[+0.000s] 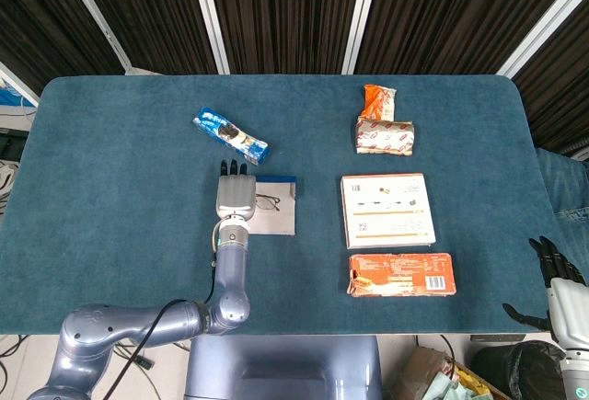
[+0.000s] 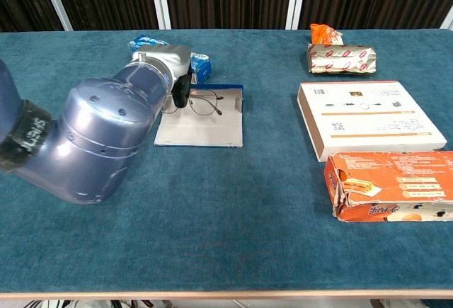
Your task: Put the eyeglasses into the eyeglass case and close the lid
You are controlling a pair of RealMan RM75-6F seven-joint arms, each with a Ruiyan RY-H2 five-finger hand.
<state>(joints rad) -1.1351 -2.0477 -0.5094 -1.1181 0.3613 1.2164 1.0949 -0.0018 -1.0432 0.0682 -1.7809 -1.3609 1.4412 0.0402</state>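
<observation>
Both views are evenly and brightly lit from overhead, with soft, short shadows hugging the undersides of objects. In the chest view the rounded left arm (image 2: 99,145) fills the nine o'clock side, carries a broad pale sheen along its top and looks slightly soft from nearness. The white box (image 2: 368,117) at three o'clock is close to overexposed. The head view is sharp at centre, with the table (image 1: 110,179) edges bowing mildly towards the corners; the backdrop at twelve o'clock stays dark.
</observation>
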